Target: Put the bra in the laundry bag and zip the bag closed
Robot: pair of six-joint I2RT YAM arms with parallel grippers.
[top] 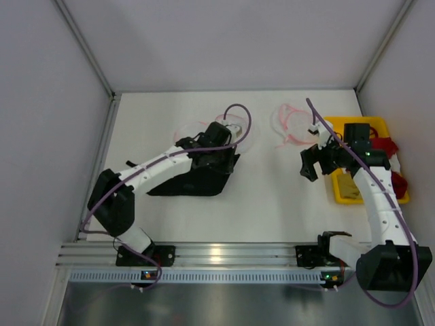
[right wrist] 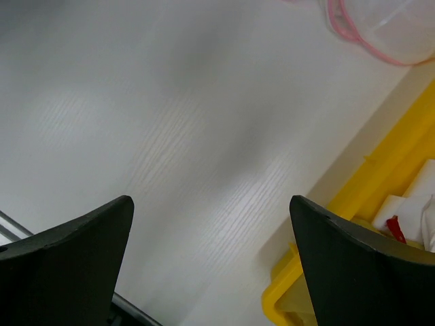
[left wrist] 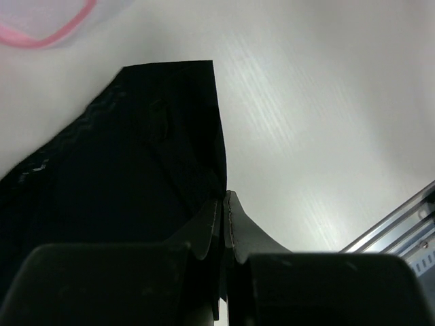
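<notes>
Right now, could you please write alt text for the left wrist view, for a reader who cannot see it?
The left pincer, shut, pinches the edge of the black bra, which spreads away over the white table. A pink-trimmed corner of a mesh laundry bag shows at top left, a metal rail at bottom right.
</notes>
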